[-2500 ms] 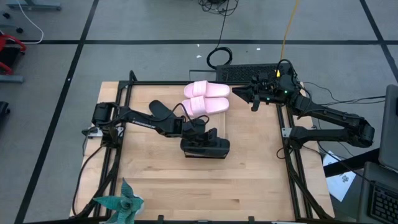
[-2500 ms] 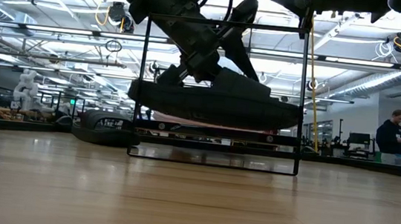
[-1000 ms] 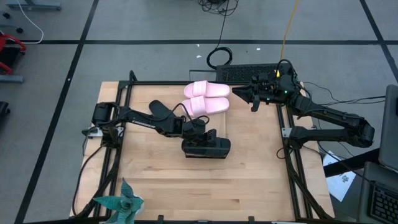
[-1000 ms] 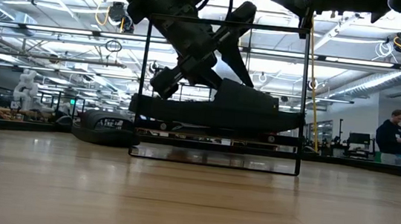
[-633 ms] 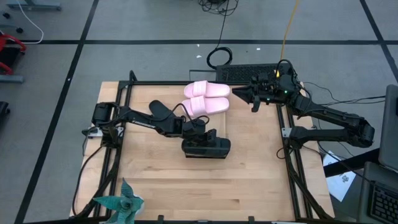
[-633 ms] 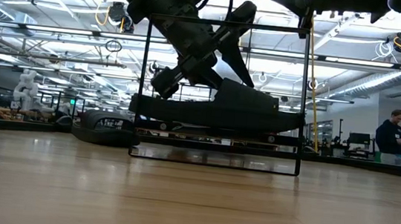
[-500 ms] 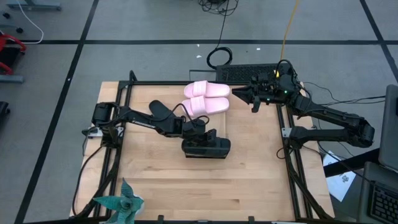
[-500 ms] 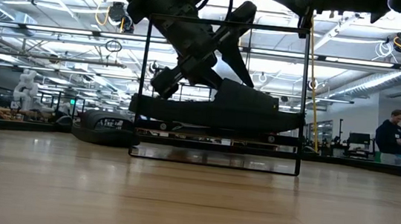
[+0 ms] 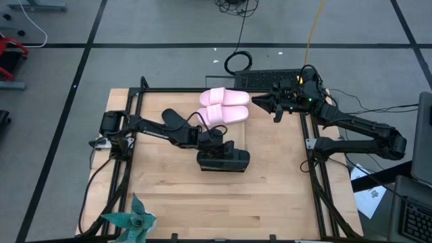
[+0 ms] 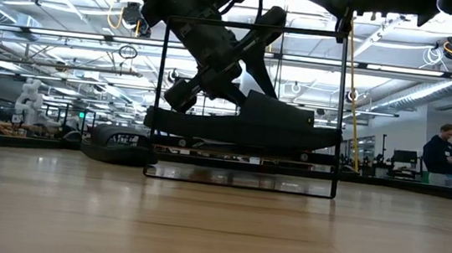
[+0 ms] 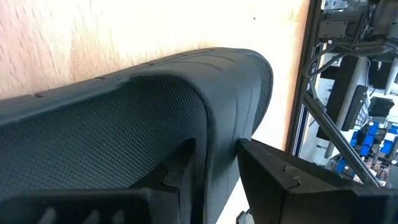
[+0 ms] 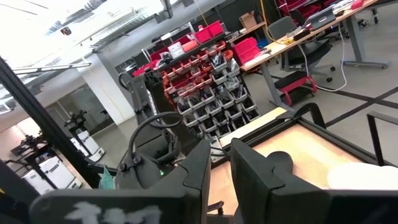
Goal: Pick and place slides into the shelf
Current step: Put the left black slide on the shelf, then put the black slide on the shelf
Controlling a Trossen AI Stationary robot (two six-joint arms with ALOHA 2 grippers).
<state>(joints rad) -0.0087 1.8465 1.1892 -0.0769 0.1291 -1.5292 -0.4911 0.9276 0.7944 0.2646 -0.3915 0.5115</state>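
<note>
On shelf point(image 10: 242, 172): left tool point(image 9: 214, 139) grips black slide point(image 10: 243, 124); strap visible wrist-side.

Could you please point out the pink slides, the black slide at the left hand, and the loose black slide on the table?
pink slides point(image 9: 225, 105), high view, on the straps.
black slide point(image 10: 281, 120), low view, on its strap.
loose black slide point(image 10: 119, 145), low view, on its side.

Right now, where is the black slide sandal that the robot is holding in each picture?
High view: the matte black slide sandal lies mid-table, under the left gripper.
Low view: it fills the middle of the thin dark metal shelf frame.
Left wrist view: its strap fills the picture.
Right wrist view: not in it.
Shared landmark: the left gripper on its strap.
</note>
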